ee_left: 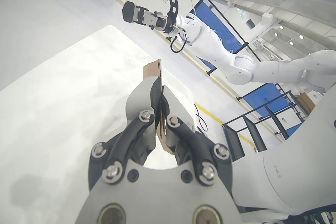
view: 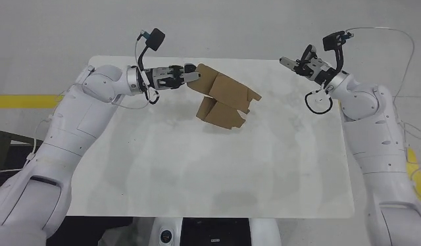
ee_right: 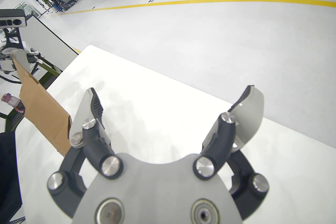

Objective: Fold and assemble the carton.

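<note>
Pinching one flap of the brown carton (view: 223,98) in the left end effector (view: 195,75), closed hard on the cardboard edge, pads (ee_left: 139,99) flat against it on both sides. Held over the far part of the surface (view: 197,180), starting between the far left corner and the middle of the far edge and stretching from there toward the centre. Partly folded, not yet a box: two angled panels joined along a crease, one nearer the far edge and one below it toward the centre, with a notched flap pointing toward the right edge. Raised at the gripped end, judging by the soft shadow underneath; possibly touching the surface with the lower panel, though hard to settle from above. Seen edge-on from the left wrist as a thin strip of corrugated board, clamped between the pads and rising past them. Over by the far right corner, hovering above the surface with the right end effector (view: 284,62) spread wide and gripping nothing, bare surface visible between its fingers in the right wrist view. Pointed past the carton and well apart from it, with only one brown panel showing off to the side from that wrist.
</note>
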